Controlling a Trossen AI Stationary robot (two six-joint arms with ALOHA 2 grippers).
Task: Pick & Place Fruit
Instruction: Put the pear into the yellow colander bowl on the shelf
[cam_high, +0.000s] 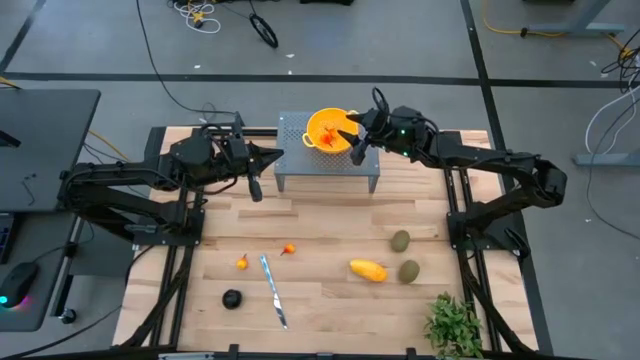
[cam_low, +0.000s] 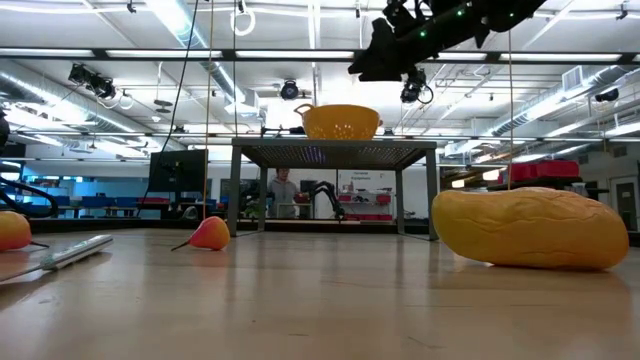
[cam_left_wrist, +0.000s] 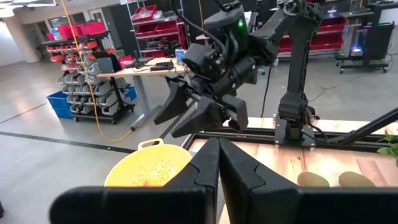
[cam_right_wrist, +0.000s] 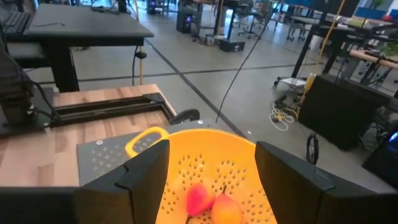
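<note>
We see two small orange-red fruit (cam_right_wrist: 211, 204) lying in yellow colander (cam_high: 330, 128) on grey perforated stand (cam_high: 290, 150), far centre. Right gripper (cam_high: 352, 135) hovers over colander, fingers spread, empty. Left gripper (cam_high: 255, 182) closed, empty, just left of stand. On table: two more orange-red fruit (cam_high: 288, 249), black round fruit (cam_high: 232, 298), yellow oblong (cam_high: 368, 270), two green ovals (cam_high: 400, 240); knife (cam_high: 273, 290), plant (cam_high: 455, 325) near right.
</note>
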